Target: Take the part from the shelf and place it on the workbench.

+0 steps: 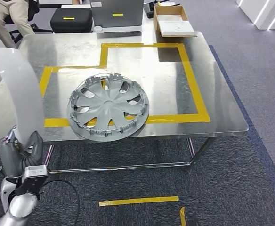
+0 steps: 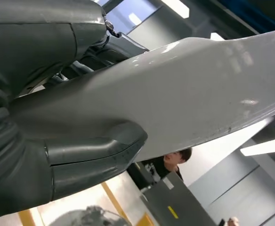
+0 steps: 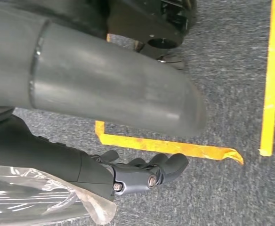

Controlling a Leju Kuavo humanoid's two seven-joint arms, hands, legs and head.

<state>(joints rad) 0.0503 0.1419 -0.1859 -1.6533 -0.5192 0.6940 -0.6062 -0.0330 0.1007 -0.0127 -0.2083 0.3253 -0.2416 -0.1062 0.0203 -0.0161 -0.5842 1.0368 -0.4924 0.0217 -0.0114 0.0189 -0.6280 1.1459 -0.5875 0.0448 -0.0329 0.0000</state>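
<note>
The part point(image 1: 20, 89) is a long, smooth, pale grey-white panel with a glossy face and a gentle curve along its length, like a strip of car bodywork. In the head view it stands nearly upright at the left of the scene, its long axis rising from the left hand point(image 1: 20, 153) and arching over toward the left edge of the picture at the top. It is held in the air in front of the near left corner of the tabletop point(image 1: 217, 94), not touching it. In the left wrist view the part point(image 2: 186, 94) runs as a broad light band across the picture, with the thick grey thumb point(image 2: 93, 155) pressed against its face, so the left hand is grasping the part at its lower end.

The right hand point(image 3: 143, 172) hangs over grey carpet with yellow floor tape point(image 3: 164, 146); its dark fingers point(image 3: 171, 162) lie loosely extended with nothing in them.

On the shiny metal tabletop, a grey wheel cover point(image 1: 107, 106) lies flat across the near line of a yellow tape outline point(image 1: 193, 80). A cardboard box point(image 1: 173, 21) sits beyond the far edge.
</note>
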